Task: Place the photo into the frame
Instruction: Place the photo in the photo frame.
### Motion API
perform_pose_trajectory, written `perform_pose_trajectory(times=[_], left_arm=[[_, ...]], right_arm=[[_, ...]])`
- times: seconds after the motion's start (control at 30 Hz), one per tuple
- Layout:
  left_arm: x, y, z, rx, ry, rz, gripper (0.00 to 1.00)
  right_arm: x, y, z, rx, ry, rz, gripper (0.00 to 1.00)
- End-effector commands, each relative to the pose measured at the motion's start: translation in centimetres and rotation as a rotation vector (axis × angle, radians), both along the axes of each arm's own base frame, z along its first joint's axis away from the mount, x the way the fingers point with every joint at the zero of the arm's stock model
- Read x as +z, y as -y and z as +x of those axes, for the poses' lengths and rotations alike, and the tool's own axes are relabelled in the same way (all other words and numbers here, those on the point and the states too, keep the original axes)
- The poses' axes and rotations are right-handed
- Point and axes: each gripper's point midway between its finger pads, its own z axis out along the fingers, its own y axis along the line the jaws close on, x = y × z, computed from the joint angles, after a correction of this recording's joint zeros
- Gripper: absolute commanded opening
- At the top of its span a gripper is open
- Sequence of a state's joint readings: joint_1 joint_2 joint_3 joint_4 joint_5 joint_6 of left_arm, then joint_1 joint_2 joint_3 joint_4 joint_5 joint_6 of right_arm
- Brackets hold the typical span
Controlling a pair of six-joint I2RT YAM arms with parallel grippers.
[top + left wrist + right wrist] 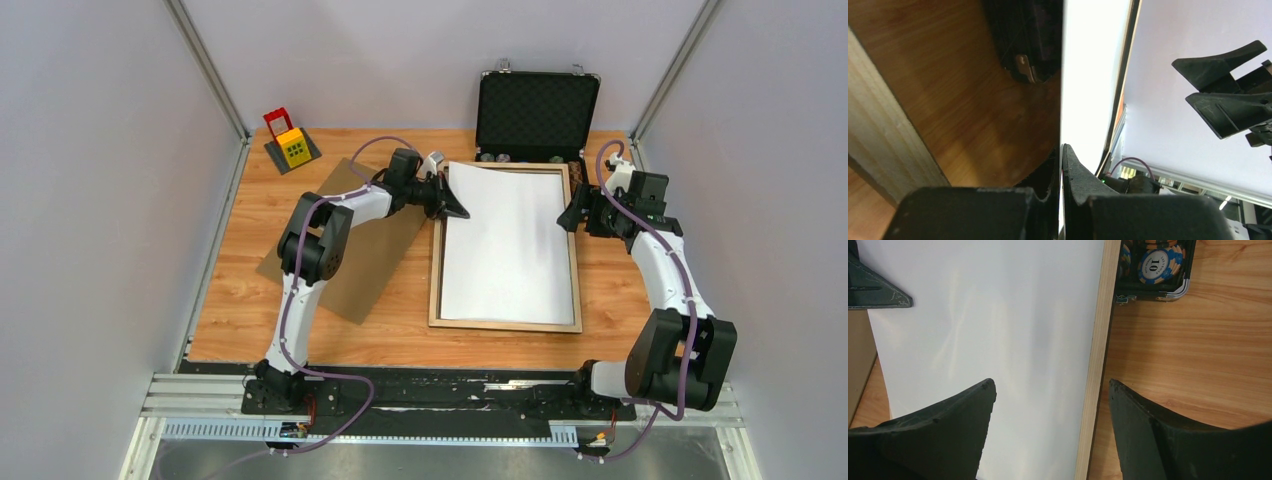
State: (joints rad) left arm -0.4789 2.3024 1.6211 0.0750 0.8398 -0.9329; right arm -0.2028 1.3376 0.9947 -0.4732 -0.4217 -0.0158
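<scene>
1. A flat brown cardboard board lies on the left side of the wooden table.
2. A black hard case stands open at the far edge.
3. Round blue and white chips sit inside it.
4. A small yellow and red toy sits on a grey plate in the far left corner.

I see the photo held up at its left edge by my left gripper, over the frame, right of centre on the table. The board lies left of it, the case behind, and the toy sits far left.
</scene>
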Motion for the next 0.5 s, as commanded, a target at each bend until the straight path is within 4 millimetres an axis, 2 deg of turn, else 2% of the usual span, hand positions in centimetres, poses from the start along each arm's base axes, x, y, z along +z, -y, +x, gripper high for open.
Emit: perform_pose_trajectory(times=[0.0,0.23,0.47], left_arm=[[2.63,0.52,-0.15,-0.014,0.084,-0.001,0.08],[2.73,0.18,-0.01,-0.002,0.102,0.028,0.10],[2.91,0.09,0.34,0.014,0.109,0.035,0.00]], right_arm=[[0.40,-0.15,0.55,0.005,0.031,0.012,0.81],[0.35,-0.25,0.54,0.010,0.029,0.018,0.81],[0.31,-0.26,0.52,0.012,0.028,0.018,0.81]])
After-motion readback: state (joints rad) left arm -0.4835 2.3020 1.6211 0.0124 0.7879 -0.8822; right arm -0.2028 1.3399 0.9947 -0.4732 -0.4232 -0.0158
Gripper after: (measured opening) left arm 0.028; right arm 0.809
